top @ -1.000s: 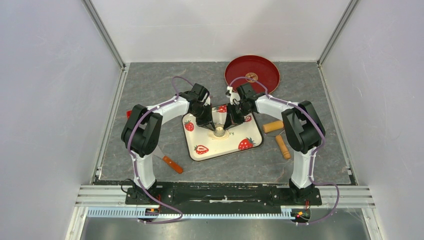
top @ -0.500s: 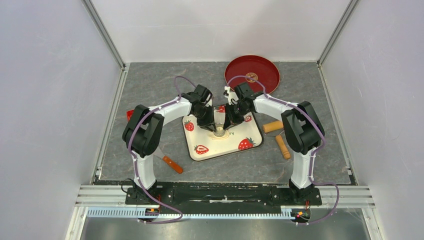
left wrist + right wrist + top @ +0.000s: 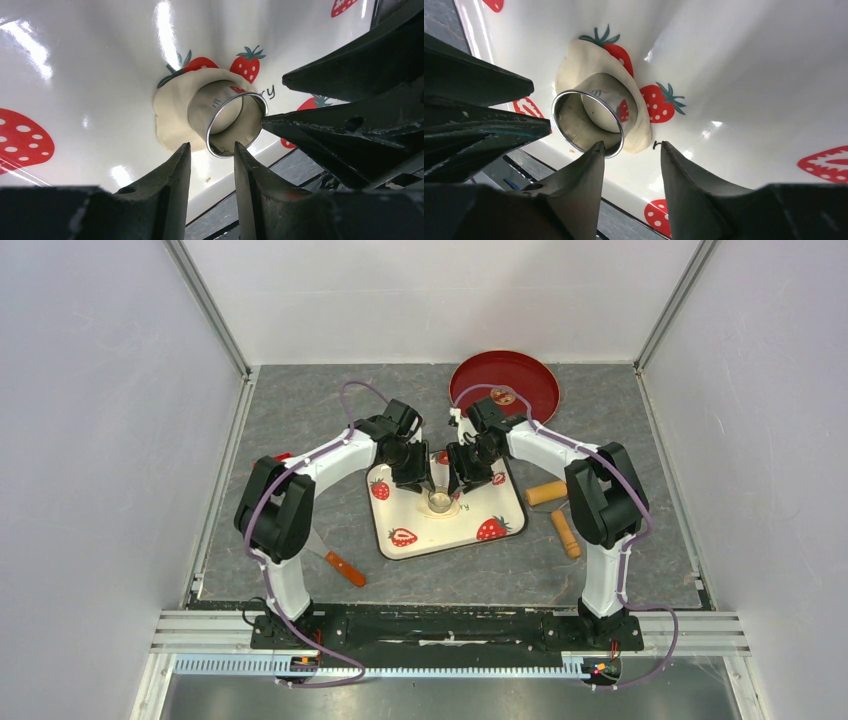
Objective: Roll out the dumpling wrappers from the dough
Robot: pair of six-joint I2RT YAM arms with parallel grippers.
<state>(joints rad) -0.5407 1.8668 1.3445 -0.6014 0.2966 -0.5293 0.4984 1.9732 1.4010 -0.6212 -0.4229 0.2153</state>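
A flattened patch of pale dough (image 3: 172, 107) (image 3: 579, 57) lies on the white strawberry board (image 3: 470, 520). A small metal ring cutter (image 3: 439, 502) (image 3: 220, 112) (image 3: 589, 120) stands on it, with dough inside its rim. My left gripper (image 3: 425, 485) (image 3: 211, 146) is open, its tips just short of the ring's near edge and gripping nothing. Facing it, my right gripper (image 3: 455, 485) (image 3: 632, 145) is also open, with one tip beside the ring's rim. No separate dumpling wrappers show.
A red plate (image 3: 470, 380) sits at the back right of the grey mat. Two wooden handle-like pieces (image 3: 547, 492) (image 3: 566, 533) lie right of the board. A knife with an orange handle (image 3: 340, 565) lies to the front left.
Both grippers have gone from shut to open and drawn back a little from the ring cutter. The ring stays standing on the dough.
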